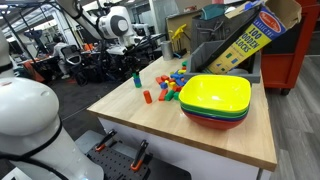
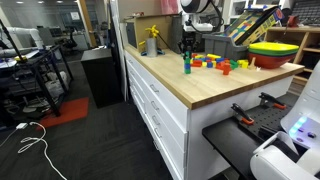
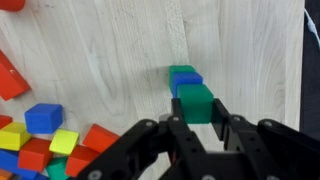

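1. Hand (image 3: 197, 122): black, matte, hard-edged fingers enter from the near edge of the wrist view. They are closed, pressing both flanks of the top green block (image 3: 195, 103).
2. Top green block: a smooth, painted cube with crisp edges. It caps a short tower (image 1: 137, 79) that stands upright on the bench, far from the bowls and left of the loose pile in that exterior view.
3. Tower make-up in the wrist view: a blue block (image 3: 187, 78) sits directly under the green one, and another green face shows under that. The faces are slightly offset, not flush.
4. Bench (image 3: 120, 50): a pale butcher-block top with long straight grain and a satin finish.
5. Loose pile (image 3: 50, 140): painted blocks in red, yellow, blue and green, mostly cubes plus some slanted red pieces. They lie touching one another, left of the tower in the wrist view and well apart from it.
6. Bowls (image 1: 215, 92): glossy plastic, squarish with rounded corners, nested with yellow on top. They stand at the near right of the bench.
7. Box (image 1: 245, 40): printed cardboard, tilted, beyond the bowls.
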Tool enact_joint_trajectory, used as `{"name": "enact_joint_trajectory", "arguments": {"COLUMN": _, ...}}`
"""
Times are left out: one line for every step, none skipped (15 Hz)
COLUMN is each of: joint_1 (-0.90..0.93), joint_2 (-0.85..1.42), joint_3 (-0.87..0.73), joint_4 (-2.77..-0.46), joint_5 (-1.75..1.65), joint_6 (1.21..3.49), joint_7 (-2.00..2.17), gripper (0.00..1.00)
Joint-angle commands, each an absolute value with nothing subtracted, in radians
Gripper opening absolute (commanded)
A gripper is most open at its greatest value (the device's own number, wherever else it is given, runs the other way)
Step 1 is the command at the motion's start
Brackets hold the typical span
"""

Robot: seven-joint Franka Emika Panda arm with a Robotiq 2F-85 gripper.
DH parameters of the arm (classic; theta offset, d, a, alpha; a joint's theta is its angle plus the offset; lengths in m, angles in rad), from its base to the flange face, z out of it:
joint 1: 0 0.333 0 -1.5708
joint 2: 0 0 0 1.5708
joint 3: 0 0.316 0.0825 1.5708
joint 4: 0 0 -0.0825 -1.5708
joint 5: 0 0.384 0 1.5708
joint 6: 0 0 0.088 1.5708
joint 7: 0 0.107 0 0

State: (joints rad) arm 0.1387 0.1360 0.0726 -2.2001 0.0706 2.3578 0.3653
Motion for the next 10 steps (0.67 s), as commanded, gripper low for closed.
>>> {"name": "enact_joint_trajectory", "arguments": {"joint_1": 0.134, "joint_2": 0.1, "joint_3": 0.079, "joint_4": -2.245, "joint_5": 0.093, "joint_6": 2.404, "joint_7": 0.372, "gripper": 0.08}}
{"name": "enact_joint_trajectory", "arguments": {"joint_1": 0.134, "joint_2": 0.101, "joint_3": 0.079, "joint_4": -2.247, "joint_5": 0.092, "joint_6": 2.412, "joint_7": 0.372, "gripper": 0.08}}
{"name": "enact_joint_trajectory", "arguments": {"joint_1": 0.134, "joint_2": 0.1, "joint_3": 0.079, "joint_4": -2.249, "joint_5": 0.091, "joint_6": 2.418, "joint_7": 0.372, "gripper": 0.08}}
{"name": "enact_joint_trajectory", "arguments": {"joint_1": 0.134, "joint_2": 0.099, "joint_3": 0.079, "joint_4": -2.25, "joint_5": 0.091, "joint_6": 2.419, "joint_7": 0.371, "gripper": 0.08}}
{"name": "enact_joint_trajectory", "arguments": {"joint_1": 0.133, "joint_2": 0.098, "joint_3": 0.079, "joint_4": -2.251, "joint_5": 0.092, "joint_6": 2.419, "joint_7": 0.37, "gripper": 0.08}}
{"name": "enact_joint_trajectory", "arguments": {"joint_1": 0.133, "joint_2": 0.096, "joint_3": 0.079, "joint_4": -2.252, "joint_5": 0.092, "joint_6": 2.42, "joint_7": 0.369, "gripper": 0.08}}
{"name": "enact_joint_trajectory", "arguments": {"joint_1": 0.133, "joint_2": 0.092, "joint_3": 0.079, "joint_4": -2.253, "joint_5": 0.096, "joint_6": 2.417, "joint_7": 0.366, "gripper": 0.08}}
{"name": "enact_joint_trajectory", "arguments": {"joint_1": 0.132, "joint_2": 0.088, "joint_3": 0.08, "joint_4": -2.253, "joint_5": 0.099, "joint_6": 2.414, "joint_7": 0.364, "gripper": 0.08}}
{"name": "enact_joint_trajectory", "arguments": {"joint_1": 0.132, "joint_2": 0.084, "joint_3": 0.08, "joint_4": -2.253, "joint_5": 0.104, "joint_6": 2.413, "joint_7": 0.362, "gripper": 0.08}}
{"name": "enact_joint_trajectory", "arguments": {"joint_1": 0.131, "joint_2": 0.079, "joint_3": 0.081, "joint_4": -2.252, "joint_5": 0.109, "joint_6": 2.411, "joint_7": 0.36, "gripper": 0.08}}
